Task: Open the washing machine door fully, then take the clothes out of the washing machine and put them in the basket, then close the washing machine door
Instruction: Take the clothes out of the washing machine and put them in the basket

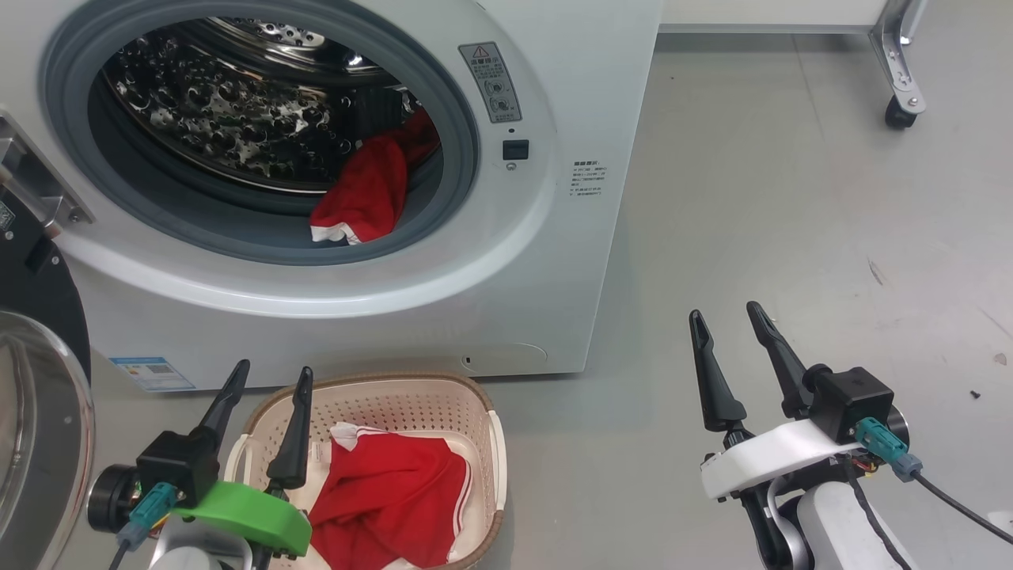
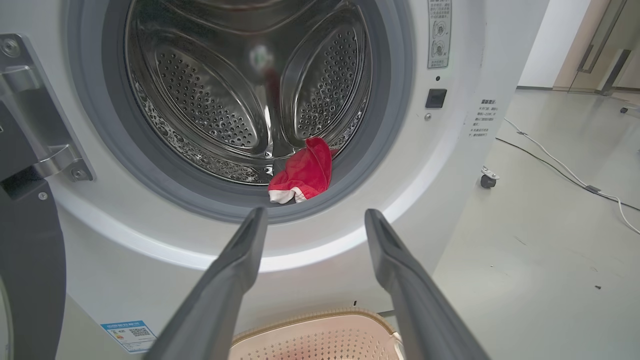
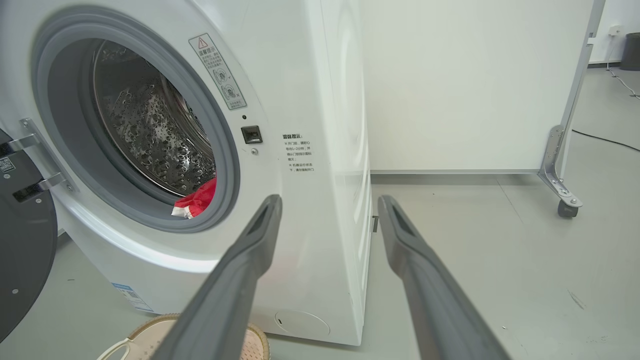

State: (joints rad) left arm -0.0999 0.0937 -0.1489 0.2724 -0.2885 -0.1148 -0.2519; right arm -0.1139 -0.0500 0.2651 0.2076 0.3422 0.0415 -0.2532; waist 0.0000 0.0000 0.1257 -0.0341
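1. Here, nearest the robot, the left hand (image 1: 274,368) is hanging low at the left. Its two dark fingers are standing spread wide with nothing between them, and they are pointing over the near left corner of the basket toward the machine.
2. Over on the right, the right hand (image 1: 725,310) is hovering above the bare grey floor (image 1: 791,206). It too is gaping wide and gripping nothing, well apart from the basket.
3. The basket (image 1: 411,408) is sitting on the floor just in front of the washing machine, and a red garment (image 1: 396,491) with white stripe trim is lying crumpled inside it.
4. The door (image 1: 47,293) is standing swung open at the far left, its black rim and glass bowl showing at the edge of the head view.
5. The washing machine (image 1: 554,261) is facing the robot with its mouth open, a small blue label (image 1: 150,374) sitting low on its front.
6. A second red garment (image 1: 368,190) is lying at the lower right of the opening, partly in the steel drum (image 1: 221,103) and resting on the grey gasket (image 1: 451,111), its white edge turned outward.
7. Farther back on the right, a castor (image 1: 901,112) of a metal frame is resting on the floor.
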